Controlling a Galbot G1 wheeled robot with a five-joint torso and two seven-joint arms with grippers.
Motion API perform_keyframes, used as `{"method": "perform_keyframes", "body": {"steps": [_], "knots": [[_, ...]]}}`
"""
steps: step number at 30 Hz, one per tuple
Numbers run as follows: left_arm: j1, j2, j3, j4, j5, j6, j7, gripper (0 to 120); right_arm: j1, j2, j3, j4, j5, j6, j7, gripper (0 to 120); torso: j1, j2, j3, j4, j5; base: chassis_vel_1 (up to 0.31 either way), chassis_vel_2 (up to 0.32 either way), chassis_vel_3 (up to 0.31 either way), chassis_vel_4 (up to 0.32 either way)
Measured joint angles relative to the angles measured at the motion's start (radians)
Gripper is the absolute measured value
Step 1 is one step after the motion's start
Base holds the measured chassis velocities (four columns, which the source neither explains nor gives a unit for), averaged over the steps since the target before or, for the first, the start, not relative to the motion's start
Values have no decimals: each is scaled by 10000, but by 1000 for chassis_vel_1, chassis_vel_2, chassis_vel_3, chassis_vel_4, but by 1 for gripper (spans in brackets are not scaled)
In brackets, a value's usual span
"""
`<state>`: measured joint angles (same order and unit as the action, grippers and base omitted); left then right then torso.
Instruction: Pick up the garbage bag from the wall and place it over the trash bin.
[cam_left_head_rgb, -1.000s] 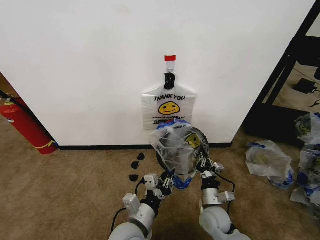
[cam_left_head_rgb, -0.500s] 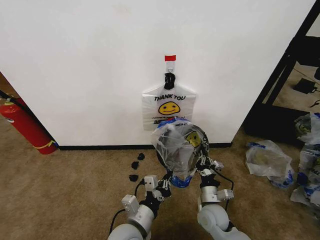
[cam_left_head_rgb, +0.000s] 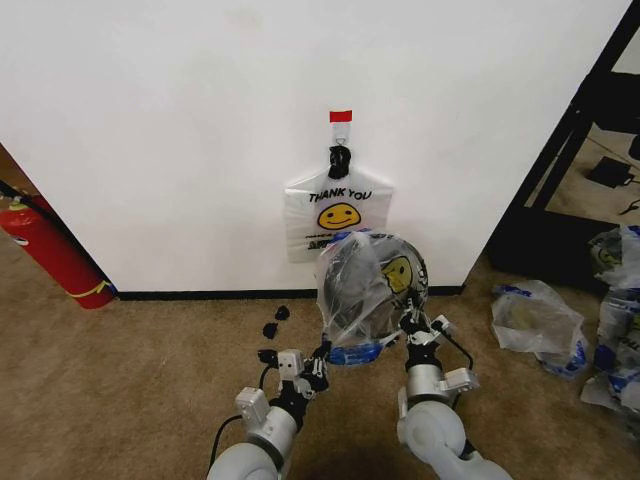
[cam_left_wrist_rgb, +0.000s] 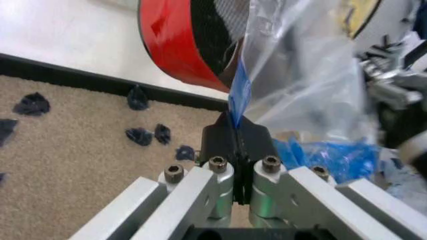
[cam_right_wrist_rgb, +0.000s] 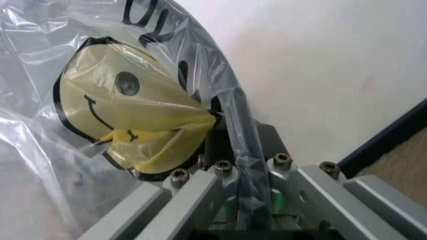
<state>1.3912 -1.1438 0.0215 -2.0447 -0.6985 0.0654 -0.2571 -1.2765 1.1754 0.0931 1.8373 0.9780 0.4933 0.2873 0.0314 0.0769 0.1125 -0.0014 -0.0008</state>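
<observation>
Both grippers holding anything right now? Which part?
Yes. The left gripper pinches the garbage bag by a blue handle strip; the right gripper clamps a gathered fold of the bag's clear plastic beside the smiley print.

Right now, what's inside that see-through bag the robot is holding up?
The garbage bag drapes over the trash bin, black with a red base. Left gripper and right gripper pinch its edges. The bin's inside is hidden.

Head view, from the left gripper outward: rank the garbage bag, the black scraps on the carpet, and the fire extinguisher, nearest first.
1. Garbage bag: its blue edge is pinched in the left gripper, over the trash bin.
2. Black scraps: on the carpet, just ahead-left.
3. Fire extinguisher: far left, by the wall.
</observation>
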Motion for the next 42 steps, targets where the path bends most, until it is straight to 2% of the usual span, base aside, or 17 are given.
{"method": "perform_keyframes", "body": {"steps": [8, 16, 22, 30, 36, 38, 42], "knots": [[-498, 115, -337, 907, 460, -529, 290, 0, -357, -453, 8, 914, 546, -902, -192, 0, 0, 0, 0, 0, -1, 0, 0, 0, 0], [-537, 313, -744, 997, 531, -655, 425, 0, -451, -1120, 125, 1117, 390, -1580, 24, 0, 0, 0, 0, 0, 0, 0, 0, 0, 0], [-490, 248, -839, 1153, 888, -837, 427, 0, -680, -1720, 258, 1535, 541, -2572, -64, 0, 0, 0, 0, -1, -1, 0, 0, 0, 0], [-218, 211, -834, 1038, 1226, -791, 369, 0, -657, -1377, 284, 1670, 632, -2610, -111, 0, 0, 0, 0, 2, 2, 0, 0, 0, 0], [-64, 394, -1013, 1256, 1914, -814, 343, 26, -744, -954, 354, 1646, 669, -2465, 180, 0, 0, 0, 0, 0, -1, 0, 0, 0, 0], [-56, 415, -1039, 1298, 1943, -815, 342, 28, -756, -912, 365, 1646, 703, -2461, 254, 0, 0, 0, 0, 0, -1, 0, 0, 0, 0], [-14, 470, -1166, 1485, 1992, -929, 306, 45, -833, -775, 385, 1593, 580, -2370, 332, 0, 0, 0, 0, 0, -2, 0, 0, 0, 0]]}}
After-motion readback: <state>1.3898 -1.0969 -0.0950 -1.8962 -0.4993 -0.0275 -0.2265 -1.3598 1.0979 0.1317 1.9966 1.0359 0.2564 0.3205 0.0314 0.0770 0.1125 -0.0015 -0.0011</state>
